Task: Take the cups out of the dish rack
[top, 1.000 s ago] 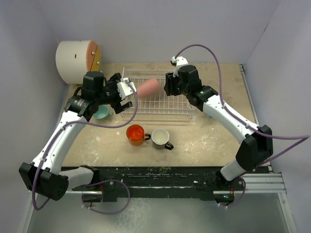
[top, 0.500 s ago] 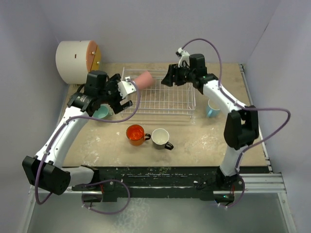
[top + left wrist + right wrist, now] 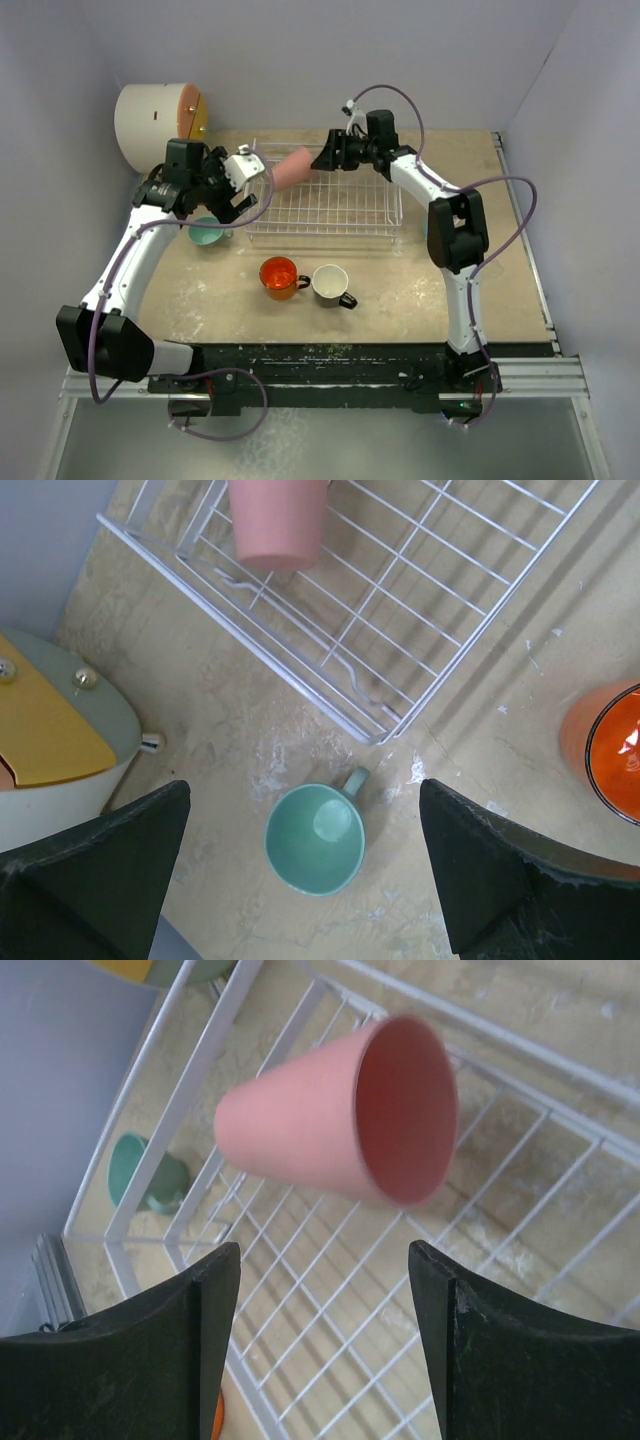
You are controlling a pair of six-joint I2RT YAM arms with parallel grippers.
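Observation:
The pink tumbler [image 3: 292, 166] lies on its side in the far left corner of the white wire dish rack [image 3: 345, 228]. My right gripper [image 3: 325, 158] is open just right of it, and the tumbler's mouth [image 3: 340, 1110] faces the open jaws [image 3: 322, 1255]. My left gripper [image 3: 232, 185] is open and empty above the teal-green mug [image 3: 207, 233], which stands on the table left of the rack [image 3: 250, 630] and shows between the fingers [image 3: 315, 840]. The orange mug [image 3: 279, 276] and the white mug with a black handle [image 3: 331, 284] stand in front of the rack. The light blue mug is hidden behind the right arm.
A white drum [image 3: 160, 125] with an orange-yellow face stands at the far left corner, close to the left arm. Grey walls close in the left, far and right sides. The right arm stretches over the rack's right end.
My right gripper has swung left along the rack's far side up to the tumbler. My left gripper has drawn back left, off the rack. The tumbler has shifted slightly toward the far left corner.

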